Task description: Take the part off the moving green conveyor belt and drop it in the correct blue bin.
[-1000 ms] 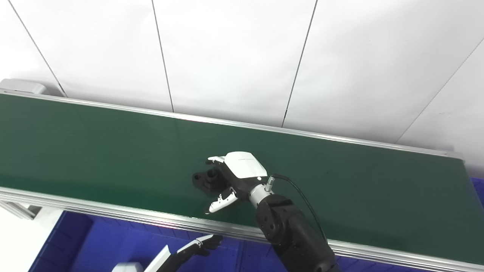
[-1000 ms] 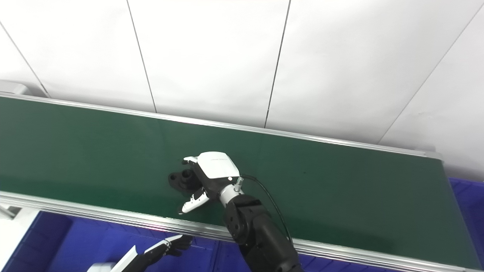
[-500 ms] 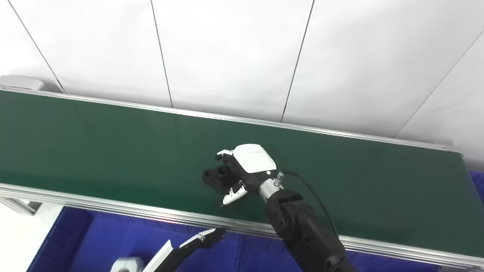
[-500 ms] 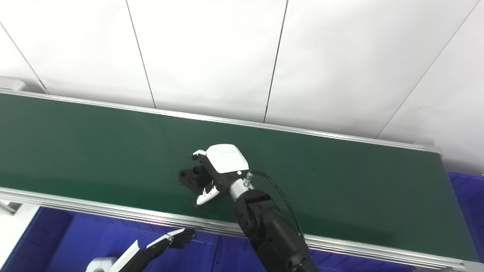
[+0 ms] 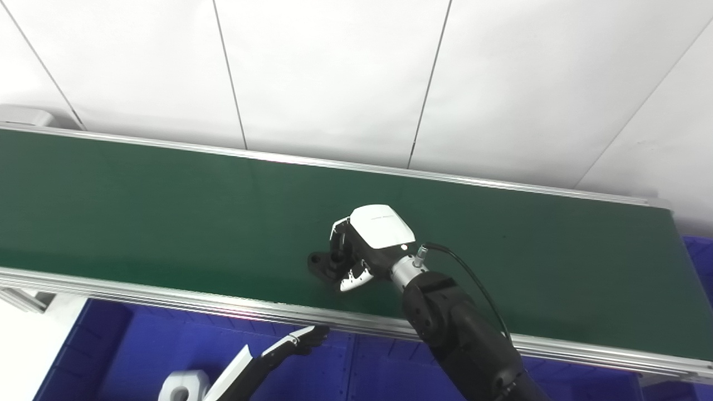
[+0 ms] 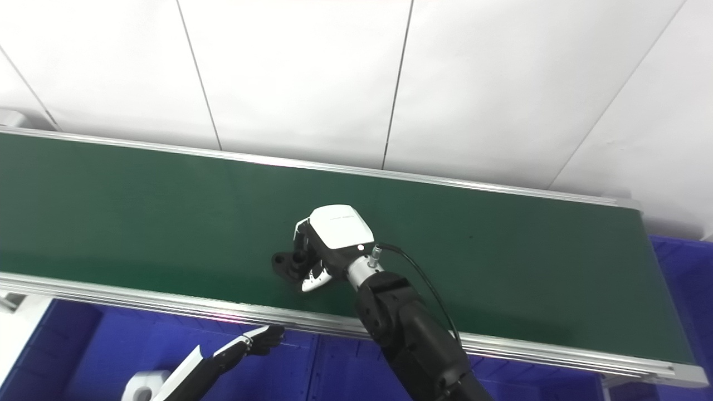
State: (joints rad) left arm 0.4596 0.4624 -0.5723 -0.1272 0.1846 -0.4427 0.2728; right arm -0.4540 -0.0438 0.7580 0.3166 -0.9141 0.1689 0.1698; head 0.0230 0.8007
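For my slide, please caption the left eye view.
Right hand closes on a black part atop the green conveyor belt.

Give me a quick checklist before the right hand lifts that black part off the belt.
1. Right hand over the black part: ok.
2. Fingers and thumb curled around the part: ok.
3. Grip firm enough to lift: cannot tell, contact is hidden.
4. Part off the green belt: not ok, it lies on it.
5. Left hand clear of the lift path, low over the blue bin: ok.
6. Which bin is correct: cannot tell.
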